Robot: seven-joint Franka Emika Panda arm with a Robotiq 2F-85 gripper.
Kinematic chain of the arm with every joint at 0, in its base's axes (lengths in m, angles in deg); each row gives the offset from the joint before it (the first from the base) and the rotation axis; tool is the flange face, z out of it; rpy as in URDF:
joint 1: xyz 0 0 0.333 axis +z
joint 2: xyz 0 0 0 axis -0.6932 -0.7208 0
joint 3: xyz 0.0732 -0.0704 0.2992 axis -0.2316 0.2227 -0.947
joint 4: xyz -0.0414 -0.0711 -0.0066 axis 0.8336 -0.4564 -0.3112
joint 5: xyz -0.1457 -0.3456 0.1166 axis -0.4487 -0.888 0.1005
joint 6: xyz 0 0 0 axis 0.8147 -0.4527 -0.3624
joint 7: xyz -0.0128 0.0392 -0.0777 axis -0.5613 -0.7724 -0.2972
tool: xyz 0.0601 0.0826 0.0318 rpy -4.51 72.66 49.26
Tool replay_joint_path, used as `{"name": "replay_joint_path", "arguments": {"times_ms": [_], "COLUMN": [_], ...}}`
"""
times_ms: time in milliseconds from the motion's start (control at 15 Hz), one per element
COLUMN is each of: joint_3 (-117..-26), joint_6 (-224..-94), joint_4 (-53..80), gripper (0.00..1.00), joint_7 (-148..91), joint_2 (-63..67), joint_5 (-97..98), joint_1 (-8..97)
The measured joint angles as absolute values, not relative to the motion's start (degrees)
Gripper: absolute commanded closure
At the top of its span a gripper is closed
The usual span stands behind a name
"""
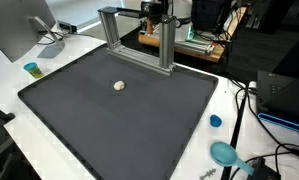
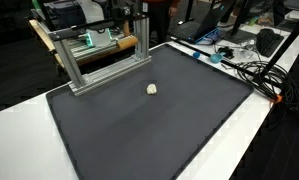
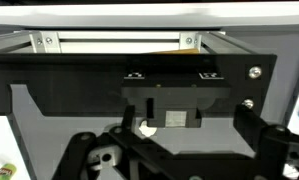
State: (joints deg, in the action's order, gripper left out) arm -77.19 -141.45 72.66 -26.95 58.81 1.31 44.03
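Observation:
A small cream-white lump (image 1: 118,86) lies on the black mat (image 1: 139,130), a little behind its middle; it also shows in the other exterior view (image 2: 152,89) and in the wrist view (image 3: 146,128). My gripper (image 3: 184,160) is open and empty, its two dark fingers wide apart at the bottom of the wrist view. It hangs high at the back by the aluminium frame (image 1: 139,40), far from the lump. In both exterior views only the arm's lower part (image 1: 154,10) shows at the top edge.
The aluminium frame (image 2: 104,55) stands on the mat's back edge. A small yellow-green tub (image 1: 31,69), a blue cap (image 1: 216,121) and a teal scoop-like thing (image 1: 224,153) lie on the white table. A monitor (image 1: 14,30) and cables (image 2: 254,70) flank the mat.

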Motion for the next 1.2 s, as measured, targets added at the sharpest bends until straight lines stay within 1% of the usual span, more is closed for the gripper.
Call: {"name": "replay_joint_path", "arguments": {"times_ms": [533, 667, 733, 800, 867, 1200], "joint_3": [-77.0, -76.7, -76.5, -76.3, -76.1, -76.0], "joint_6": [-143.3, -144.0, -144.5, -145.0, -145.3, -145.0], "joint_4": [74.1, 74.5, 74.8, 75.2, 75.5, 75.9], "gripper": [0.09, 0.08, 0.05, 0.06, 0.02, 0.02], "joint_7": [-29.0, -29.0, -29.0, -29.0, -29.0, -29.0], "joint_2": [58.4, 58.6, 58.8, 59.1, 59.4, 61.1], "joint_5": [1.3, 1.3, 1.3, 1.4, 1.5, 1.7], "joint_1": [43.9, 43.8, 43.8, 43.8, 43.8, 43.8]}}
